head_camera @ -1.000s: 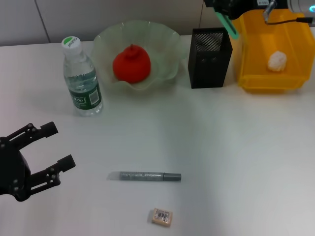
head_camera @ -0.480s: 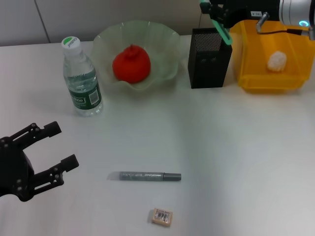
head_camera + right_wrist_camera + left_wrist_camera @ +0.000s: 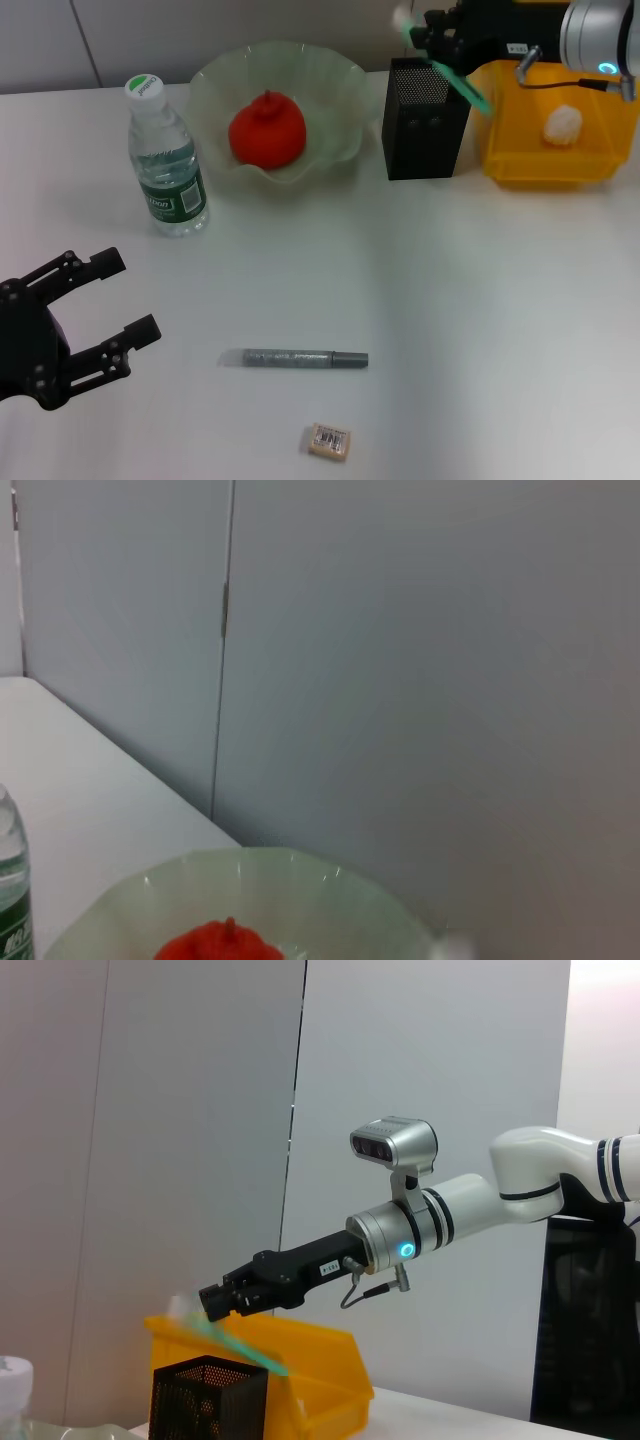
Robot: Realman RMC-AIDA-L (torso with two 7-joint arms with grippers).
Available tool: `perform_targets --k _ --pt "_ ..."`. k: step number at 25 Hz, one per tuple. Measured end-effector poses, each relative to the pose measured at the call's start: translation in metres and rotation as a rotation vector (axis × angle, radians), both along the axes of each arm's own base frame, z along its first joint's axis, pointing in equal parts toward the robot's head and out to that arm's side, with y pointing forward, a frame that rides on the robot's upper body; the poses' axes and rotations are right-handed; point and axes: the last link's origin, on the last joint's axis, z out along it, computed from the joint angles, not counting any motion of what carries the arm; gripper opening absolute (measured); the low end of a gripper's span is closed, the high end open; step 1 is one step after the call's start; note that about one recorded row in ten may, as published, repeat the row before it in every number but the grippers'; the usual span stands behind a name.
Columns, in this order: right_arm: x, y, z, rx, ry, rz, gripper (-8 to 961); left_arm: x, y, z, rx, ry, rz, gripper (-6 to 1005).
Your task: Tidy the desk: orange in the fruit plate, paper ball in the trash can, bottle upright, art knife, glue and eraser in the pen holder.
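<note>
so i see my right hand (image 3: 437, 45) above the tall square black metal-mesh pen holder (image 3: 426, 118), pinching a slim green art knife (image 3: 462, 86) tilted over its rim. my left hand (image 3: 95, 315) hangs spread at the near left of the white table (image 3: 480, 300), well apart from the tiny beige eraser (image 3: 329, 441).

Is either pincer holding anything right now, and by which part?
The right pincer grips a slim green tool near its upper end, above the pen holder. The left pincer holds nothing.
</note>
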Motion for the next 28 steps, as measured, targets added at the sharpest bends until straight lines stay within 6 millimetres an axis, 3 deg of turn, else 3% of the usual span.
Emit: perform_targets --k 4,9,14,28 --pt "0.002 0.0 0.0 0.004 -0.002 -0.005 182 0.0 0.0 0.0 0.0 0.0 0.001 783" --pt "0.0 0.003 0.005 0.018 -0.002 0.001 376 0.0 0.0 -0.001 0.0 0.001 0.003 781" --pt "-0.001 0.003 0.007 0.025 0.002 0.001 477 -0.001 -0.001 -0.001 0.0 0.001 0.005 779" --pt "-0.006 -0.005 0.027 0.042 0.048 -0.004 465 0.0 0.0 0.0 0.001 0.001 0.003 775"
